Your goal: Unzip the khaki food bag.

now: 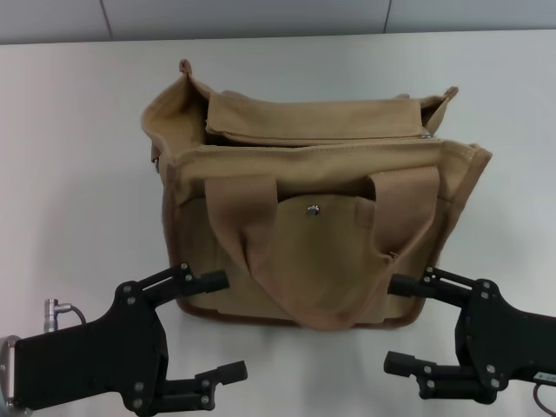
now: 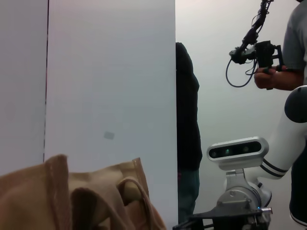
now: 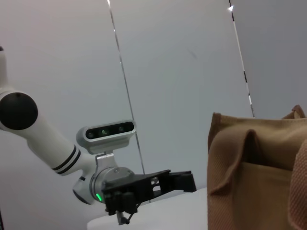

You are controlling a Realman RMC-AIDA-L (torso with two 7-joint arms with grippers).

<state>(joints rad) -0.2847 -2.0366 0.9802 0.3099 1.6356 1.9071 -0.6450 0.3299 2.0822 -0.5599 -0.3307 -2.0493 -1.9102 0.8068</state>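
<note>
The khaki food bag (image 1: 313,217) stands upright in the middle of the white table (image 1: 78,174), with one wide handle hanging over the front pocket and its metal snap (image 1: 314,208). A small silver zipper pull (image 1: 426,135) sits at the right end of the bag's top. My left gripper (image 1: 217,327) is open and empty, low in front of the bag's left corner. My right gripper (image 1: 401,324) is open and empty in front of the bag's right corner. The bag also shows in the left wrist view (image 2: 72,201) and the right wrist view (image 3: 259,177).
A small metal plug with a cable (image 1: 56,308) is fixed to my left arm. In the left wrist view, a person (image 2: 288,62) holding a device stands behind my right arm's wrist (image 2: 237,151). The right wrist view shows my left gripper (image 3: 158,184) over the table.
</note>
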